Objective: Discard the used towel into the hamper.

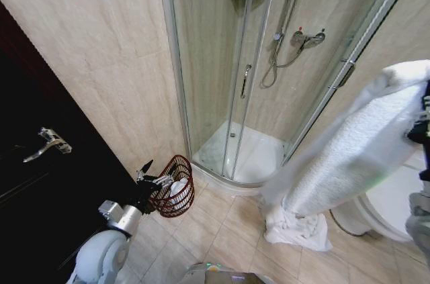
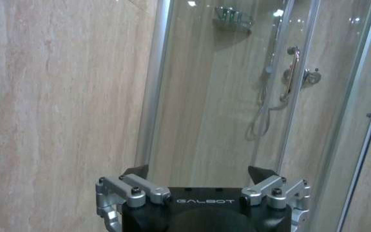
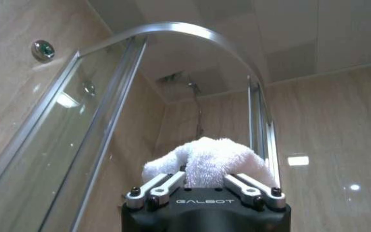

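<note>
The hamper [image 1: 173, 186] sits on the floor by the shower corner, white cloth already inside. Your right gripper [image 3: 205, 181] is clamped on the towel [image 1: 349, 150], which hangs long to the tiles — lift it clear before swinging across. The left gripper [image 1: 149, 175] hovers beside the rim, fingers spread and empty — keep it aside.

You see a nubby white terry-cloth towel [image 1: 349, 156] at the right of the frame, a dark open wire-weave hamper [image 1: 173, 186] lower left, glossy beige floor tiles [image 1: 228, 237], and clear shower glass [image 1: 208, 62] in polished metal frames.
</note>
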### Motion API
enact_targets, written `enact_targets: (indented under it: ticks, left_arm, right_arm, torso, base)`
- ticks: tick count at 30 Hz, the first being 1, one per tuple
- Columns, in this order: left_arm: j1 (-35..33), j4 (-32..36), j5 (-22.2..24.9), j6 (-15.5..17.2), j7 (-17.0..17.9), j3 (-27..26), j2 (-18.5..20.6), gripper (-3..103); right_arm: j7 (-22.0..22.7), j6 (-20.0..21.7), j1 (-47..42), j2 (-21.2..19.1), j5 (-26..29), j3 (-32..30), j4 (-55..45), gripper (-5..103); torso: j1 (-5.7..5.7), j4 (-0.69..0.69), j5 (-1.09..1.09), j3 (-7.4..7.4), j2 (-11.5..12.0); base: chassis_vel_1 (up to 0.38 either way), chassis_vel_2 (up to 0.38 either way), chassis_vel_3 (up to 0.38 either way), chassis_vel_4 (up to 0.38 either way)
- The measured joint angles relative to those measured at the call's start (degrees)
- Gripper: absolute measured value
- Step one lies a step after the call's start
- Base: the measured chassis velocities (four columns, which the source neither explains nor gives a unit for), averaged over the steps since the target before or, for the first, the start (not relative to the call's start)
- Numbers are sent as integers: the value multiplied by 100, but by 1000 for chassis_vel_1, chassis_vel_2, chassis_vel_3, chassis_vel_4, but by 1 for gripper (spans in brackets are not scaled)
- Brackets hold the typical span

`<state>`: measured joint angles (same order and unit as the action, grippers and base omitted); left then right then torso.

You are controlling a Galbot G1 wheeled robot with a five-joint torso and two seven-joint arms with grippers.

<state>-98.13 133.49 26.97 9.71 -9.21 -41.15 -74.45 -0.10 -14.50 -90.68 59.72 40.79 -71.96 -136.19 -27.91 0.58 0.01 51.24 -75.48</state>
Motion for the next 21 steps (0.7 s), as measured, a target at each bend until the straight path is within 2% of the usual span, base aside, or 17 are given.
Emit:
enact_targets:
  ticks: [9,21]
  left_arm:
    - [0,0,0,0,0,0,0,100]
    - [0,0,0,0,0,0,0,100]
  right_arm:
    - [-161,-37,-52,156,12,33,-243,7]
    - [-120,-13,-93,159,147,-67,-536,7]
  torso:
    - [0,0,-1,0,0]
    - [0,0,-1,0,0]
  base:
    - [0,0,0,0]
    - [4,2,4,4]
